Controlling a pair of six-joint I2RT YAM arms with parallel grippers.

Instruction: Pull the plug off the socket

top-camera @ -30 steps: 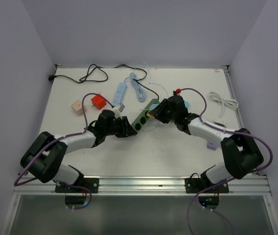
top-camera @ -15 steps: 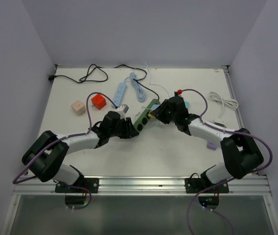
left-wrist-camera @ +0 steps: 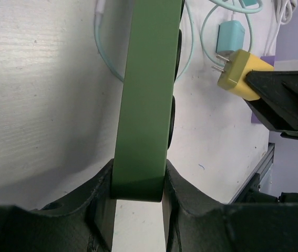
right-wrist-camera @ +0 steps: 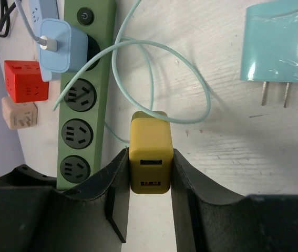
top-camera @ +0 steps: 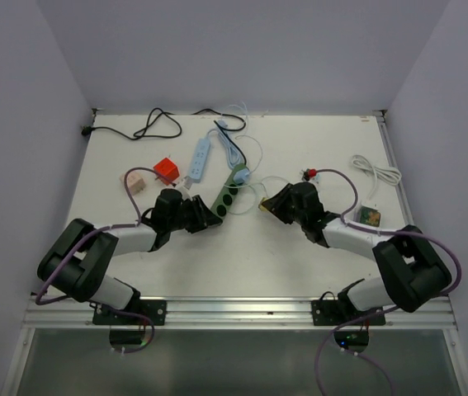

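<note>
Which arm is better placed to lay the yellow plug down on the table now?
Right. The right hand is shut on the yellow plug, already free of the green power strip, which the left hand clamps.

The left arm and the right arm are built alike: bulky black joint housings alternate with smooth white link shells. Each stands on a black base plate at the near edge. A purple cable runs outside each arm in loose loops up to the wrist; the right one carries a small red fitting. The left gripper has two matte black fingers with flat inner faces and angular, faceted outer shells. The right gripper has fingers of the same black make.
</note>
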